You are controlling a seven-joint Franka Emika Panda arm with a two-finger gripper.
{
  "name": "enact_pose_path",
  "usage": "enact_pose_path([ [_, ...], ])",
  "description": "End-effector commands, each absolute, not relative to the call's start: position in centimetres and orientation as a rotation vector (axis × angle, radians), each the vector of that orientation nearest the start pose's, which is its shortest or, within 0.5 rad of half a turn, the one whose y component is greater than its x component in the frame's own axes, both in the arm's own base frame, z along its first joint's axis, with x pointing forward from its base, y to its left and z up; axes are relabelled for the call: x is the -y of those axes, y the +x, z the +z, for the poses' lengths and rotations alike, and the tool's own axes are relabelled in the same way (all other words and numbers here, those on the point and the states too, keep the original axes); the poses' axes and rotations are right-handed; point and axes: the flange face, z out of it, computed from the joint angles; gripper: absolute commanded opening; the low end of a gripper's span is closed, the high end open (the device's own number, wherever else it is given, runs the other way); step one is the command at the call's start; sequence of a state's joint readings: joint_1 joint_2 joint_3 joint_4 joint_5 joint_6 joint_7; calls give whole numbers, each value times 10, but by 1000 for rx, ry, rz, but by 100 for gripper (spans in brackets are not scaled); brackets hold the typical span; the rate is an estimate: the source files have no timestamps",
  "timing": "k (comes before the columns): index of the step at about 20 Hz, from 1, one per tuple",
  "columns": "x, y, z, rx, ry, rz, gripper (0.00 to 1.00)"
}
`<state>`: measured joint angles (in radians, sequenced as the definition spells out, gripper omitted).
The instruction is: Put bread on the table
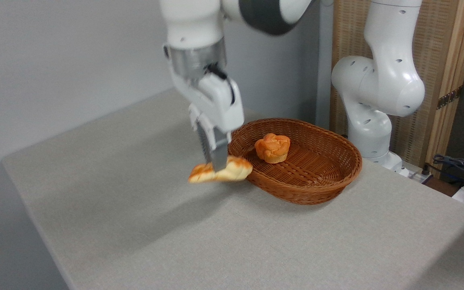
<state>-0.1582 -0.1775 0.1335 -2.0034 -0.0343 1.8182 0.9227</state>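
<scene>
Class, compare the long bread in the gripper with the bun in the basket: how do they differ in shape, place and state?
The bread is long and braided with pointed ends; the bun is small, round and knotted. The bread is clamped in the gripper, outside the basket over the table; the bun sits free inside the basket. Both are golden-orange.

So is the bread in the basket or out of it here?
Out. The bread hangs in the gripper just left of the basket rim, over the table.
</scene>
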Motion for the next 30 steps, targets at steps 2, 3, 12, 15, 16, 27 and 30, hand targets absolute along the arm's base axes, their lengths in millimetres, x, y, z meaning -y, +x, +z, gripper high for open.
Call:
enact_pose_path([
  [2, 10, 539, 495, -1466, -2823, -27, 52],
  [3, 11, 544, 484, -1465, -2823, -17, 71],
  [12, 13, 555, 461, -1467, -2813, -6, 100],
  [15, 14, 554, 461, -1468, -2813, -9, 100],
  [16, 14, 554, 462, -1468, -2813, -9, 100],
  [27, 6, 555, 511, -1244, -2907, -118, 100],
  [30, 14, 558, 554, -1169, -2923, -135, 100],
])
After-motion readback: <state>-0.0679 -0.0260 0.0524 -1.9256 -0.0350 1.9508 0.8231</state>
